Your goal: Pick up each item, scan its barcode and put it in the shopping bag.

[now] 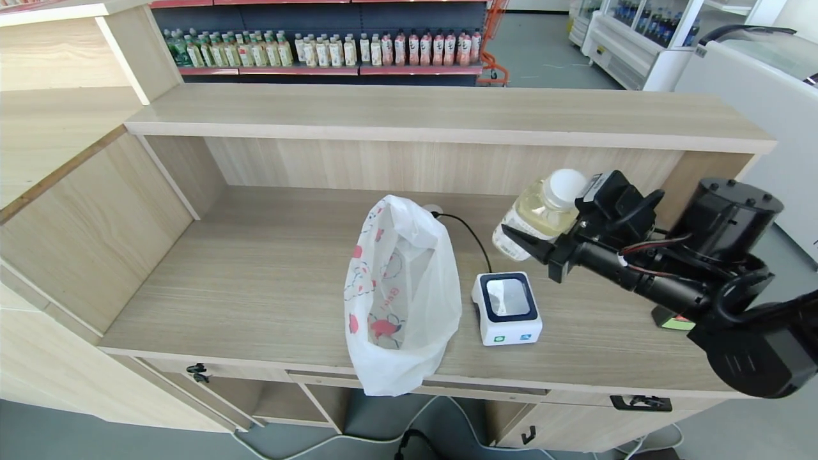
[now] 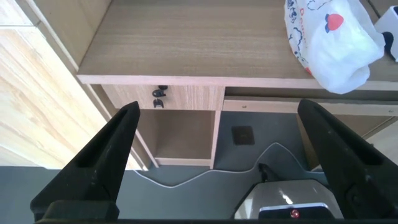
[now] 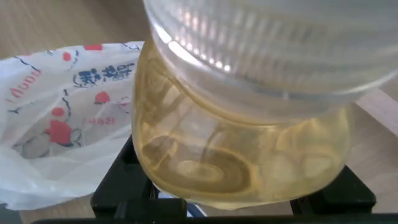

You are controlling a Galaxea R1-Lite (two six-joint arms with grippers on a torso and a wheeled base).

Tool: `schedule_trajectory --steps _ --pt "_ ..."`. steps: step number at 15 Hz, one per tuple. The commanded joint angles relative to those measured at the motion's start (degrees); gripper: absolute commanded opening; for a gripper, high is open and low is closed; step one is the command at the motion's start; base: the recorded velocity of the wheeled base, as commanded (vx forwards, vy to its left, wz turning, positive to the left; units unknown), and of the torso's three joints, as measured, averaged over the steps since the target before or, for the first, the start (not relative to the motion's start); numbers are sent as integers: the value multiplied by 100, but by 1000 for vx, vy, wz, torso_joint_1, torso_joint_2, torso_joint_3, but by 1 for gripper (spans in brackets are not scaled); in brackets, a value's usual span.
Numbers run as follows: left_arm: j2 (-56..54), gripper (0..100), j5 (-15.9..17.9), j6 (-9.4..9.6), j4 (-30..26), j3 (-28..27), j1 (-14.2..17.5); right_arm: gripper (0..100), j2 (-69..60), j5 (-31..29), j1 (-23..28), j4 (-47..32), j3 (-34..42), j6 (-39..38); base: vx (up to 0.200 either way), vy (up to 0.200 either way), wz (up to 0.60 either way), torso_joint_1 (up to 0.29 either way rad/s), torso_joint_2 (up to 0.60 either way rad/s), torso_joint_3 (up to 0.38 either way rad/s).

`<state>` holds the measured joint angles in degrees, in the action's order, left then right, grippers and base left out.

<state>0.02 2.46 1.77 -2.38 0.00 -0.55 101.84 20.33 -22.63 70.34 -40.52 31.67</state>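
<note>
- The right gripper is clamping a bottle, with one dark finger lying across the near side of the bottle body.
- The bottle is made of clear plastic with a white cap and is holding a pale yellow liquid. It is hanging tilted in the air above the counter, to the right of and farther back than the scanner.
- The left gripper is spread wide with nothing between its fingers. It is hanging in front of and above the near edge of the counter.
- The scanner is sitting on the counter with its dark window facing up, and a black cable is running from it toward the far side.
- The shopping bag, white with red print, is standing just left of the scanner with its mouth open upward. Its lower end is drooping over the near edge of the counter. Its contents cannot be determined.
</note>
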Motion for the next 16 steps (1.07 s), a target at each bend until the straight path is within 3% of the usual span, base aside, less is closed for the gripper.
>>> schedule_trajectory --steps 1,4,9,11,16 --pt "-2 100 0 -1 0 0 11 0 -613 -495 -348 50 290 -355 0 200 0 7 7 7" --pt "-2 100 0 -1 0 0 11 0 -815 -1532 -585 50 809 -1181 0 133 0 -8 -5 6" --pt "-2 100 0 -19 0 0 20 0 -384 -2253 -506 103 1433 -2613 0 0 0 0 0 0" --pt "-2 100 0 -19 0 0 11 0 11 -2253 -418 226 1380 -2930 0 0 0 0 0 0" --pt "-2 100 0 -19 0 0 11 0 1145 -1805 -515 1869 1328 -2903 0 0 0 0 0 0"
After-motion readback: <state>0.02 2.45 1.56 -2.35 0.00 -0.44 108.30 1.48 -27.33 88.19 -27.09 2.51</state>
